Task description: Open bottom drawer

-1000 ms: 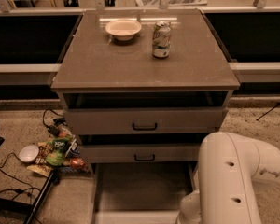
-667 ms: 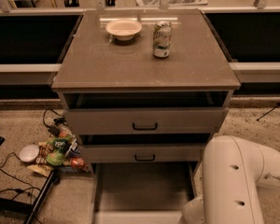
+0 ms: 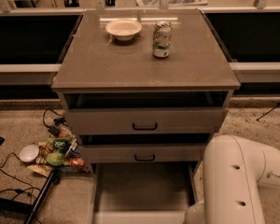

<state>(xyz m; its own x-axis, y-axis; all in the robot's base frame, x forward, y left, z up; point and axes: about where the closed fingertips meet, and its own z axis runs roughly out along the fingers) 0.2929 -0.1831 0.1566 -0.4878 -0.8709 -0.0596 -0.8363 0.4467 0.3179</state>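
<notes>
While arm (image 3: pixel 233 181) sits bent low-right, hand hidden

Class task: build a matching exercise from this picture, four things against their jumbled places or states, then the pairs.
1 bowl
2 can
3 bottom drawer
4 snack packets

A floor beside cabinet
B pulled far out
C right of bowl
D left of can

Pairs: 1-D, 2-C, 3-B, 4-A

The claw is out of view; only the white arm shows, lower right.
</notes>
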